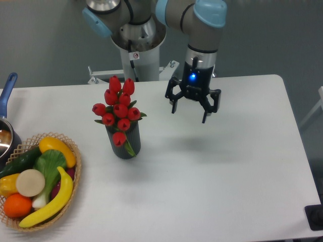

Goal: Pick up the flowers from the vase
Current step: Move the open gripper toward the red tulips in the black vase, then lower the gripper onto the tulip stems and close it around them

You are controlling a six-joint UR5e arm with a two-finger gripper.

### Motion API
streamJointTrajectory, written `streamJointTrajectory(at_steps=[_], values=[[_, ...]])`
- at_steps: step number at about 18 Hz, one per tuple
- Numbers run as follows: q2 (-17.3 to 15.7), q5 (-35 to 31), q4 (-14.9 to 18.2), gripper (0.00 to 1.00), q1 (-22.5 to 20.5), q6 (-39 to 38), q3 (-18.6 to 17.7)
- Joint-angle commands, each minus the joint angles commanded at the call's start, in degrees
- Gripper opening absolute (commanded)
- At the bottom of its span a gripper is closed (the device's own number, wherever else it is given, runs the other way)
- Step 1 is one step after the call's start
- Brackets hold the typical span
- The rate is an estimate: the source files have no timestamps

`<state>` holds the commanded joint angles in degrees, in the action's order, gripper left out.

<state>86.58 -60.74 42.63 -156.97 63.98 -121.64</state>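
The flowers [118, 107], a bunch of red tulip buds with green leaves, stand in the vase [124, 144], a dark grey ribbed cylinder left of the table's middle. One bud hangs low over the vase's front. My gripper [189, 114] hangs above the table to the right of the flowers, about level with the buds and clearly apart from them. Its fingers are spread and nothing is between them.
A wicker basket [35, 185] of fruit and vegetables sits at the front left corner. A blue-handled metal pot [6, 128] is at the left edge. The arm's base [136, 48] stands behind the table. A dark object [315, 217] sits at the right front corner.
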Motion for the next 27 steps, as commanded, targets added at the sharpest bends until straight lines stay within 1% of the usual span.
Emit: streamJointTrajectory(at_steps=[2, 6, 7, 10, 11, 12, 16, 18, 19, 20, 22, 27], values=[[-1.9, 0.3, 0.0, 1.00, 0.4, 0.0, -1.1], [-4.6, 2.2, -0.1, 1.00, 0.9, 0.3, -3.8], [-4.9, 3.9, 0.0, 1.00, 1.0, 0.2, -4.3], [-4.7, 13.9, 0.0, 1.00, 1.1, 0.3, -5.7], [-4.6, 16.7, 0.0, 1.00, 1.1, 0.3, -5.9], [-4.6, 18.2, 0.0, 1.00, 1.1, 0.3, -5.9], [-4.6, 19.1, 0.0, 1.00, 1.1, 0.5, -6.3], [-4.2, 22.8, 0.0, 1.00, 1.1, 1.0, -6.9], [-4.1, 24.3, 0.0, 1.00, 1.2, 2.0, -7.3], [-4.1, 25.2, 0.0, 1.00, 1.1, 4.4, -8.4], [-3.9, 25.8, 0.0, 1.00, 1.2, 6.4, -9.5], [-1.8, 28.0, 0.0, 1.00, 1.2, 6.6, -9.1]])
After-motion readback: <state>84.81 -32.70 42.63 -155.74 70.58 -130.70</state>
